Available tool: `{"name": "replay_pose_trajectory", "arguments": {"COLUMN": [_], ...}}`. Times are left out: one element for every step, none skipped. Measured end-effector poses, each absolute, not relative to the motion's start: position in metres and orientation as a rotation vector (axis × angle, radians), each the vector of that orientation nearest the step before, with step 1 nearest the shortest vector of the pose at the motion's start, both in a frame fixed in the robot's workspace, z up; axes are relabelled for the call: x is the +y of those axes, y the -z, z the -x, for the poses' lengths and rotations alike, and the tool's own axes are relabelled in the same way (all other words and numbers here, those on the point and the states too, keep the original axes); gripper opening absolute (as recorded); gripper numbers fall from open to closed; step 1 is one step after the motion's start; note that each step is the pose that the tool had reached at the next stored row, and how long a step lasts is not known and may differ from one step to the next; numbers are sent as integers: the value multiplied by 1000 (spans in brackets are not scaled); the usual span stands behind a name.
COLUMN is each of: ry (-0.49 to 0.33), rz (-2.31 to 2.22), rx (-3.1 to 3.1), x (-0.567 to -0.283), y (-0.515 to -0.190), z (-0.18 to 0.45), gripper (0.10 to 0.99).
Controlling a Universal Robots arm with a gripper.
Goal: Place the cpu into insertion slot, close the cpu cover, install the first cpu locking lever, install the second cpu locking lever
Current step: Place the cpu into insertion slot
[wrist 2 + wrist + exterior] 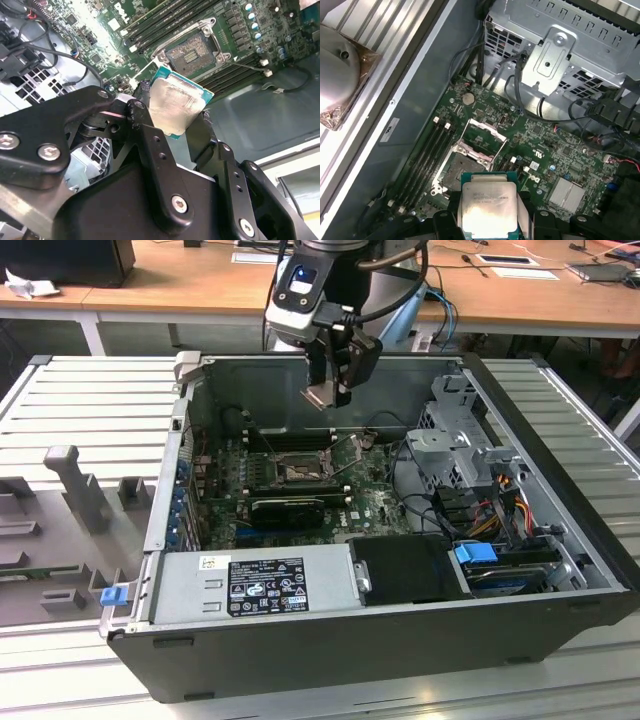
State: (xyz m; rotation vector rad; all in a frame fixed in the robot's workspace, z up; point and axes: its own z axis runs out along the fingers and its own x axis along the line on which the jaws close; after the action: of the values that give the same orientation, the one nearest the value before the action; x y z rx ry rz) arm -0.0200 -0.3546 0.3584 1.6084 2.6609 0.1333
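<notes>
My gripper point(325, 395) hangs over the open computer case, shut on the cpu point(321, 398), a flat square chip with a silver-grey top. In both wrist views the black fingers point(141, 97) clamp two opposite edges of the cpu point(175, 107) point(487, 207). The insertion slot point(300, 472) lies lower down on the green board with its contact field bare point(192, 54) point(454, 172). The cpu is well above it and apart from it. The cpu cover point(481, 131) is swung open at one side of the slot. A thin metal lever point(248, 65) sticks out beside the slot.
A long black card point(288, 507) lies next to the slot, towards the grey power supply point(255, 585). A metal drive cage point(460, 440) and cable bundles point(480, 515) fill the exterior view's right. Case walls point(330, 375) ring the board. A grey fixture point(70, 480) stands outside at the exterior view's left.
</notes>
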Motion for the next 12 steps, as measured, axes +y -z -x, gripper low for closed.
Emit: {"name": "replay_pose_trajectory", "arguments": {"ry": [-133, -133, -133, -132, -132, -129, -128, -128, -127, -127, -127, -127], "rz": [-1613, -1618, -1620, -1621, -1622, -1623, -1626, -1630, -1635, -1639, -1642, -1648], "rx": [2658, 2655, 2653, 2652, 2652, 2650, 2648, 2645, 2641, 2639, 2637, 2633], "x": [-355, -355, -355, -355, -355, -355, -355, -355, -355, -355, -355, -355], "y": [-358, -357, -357, -356, -356, -355, -354, -354, -354, -354, -354, -353], "z": [20, 20, 20, 20, 20, 20, 20, 20, 20, 20, 20, 20], "gripper": [529, 529, 529, 529, 529, 529, 529, 529, 529, 529, 529, 529]}}
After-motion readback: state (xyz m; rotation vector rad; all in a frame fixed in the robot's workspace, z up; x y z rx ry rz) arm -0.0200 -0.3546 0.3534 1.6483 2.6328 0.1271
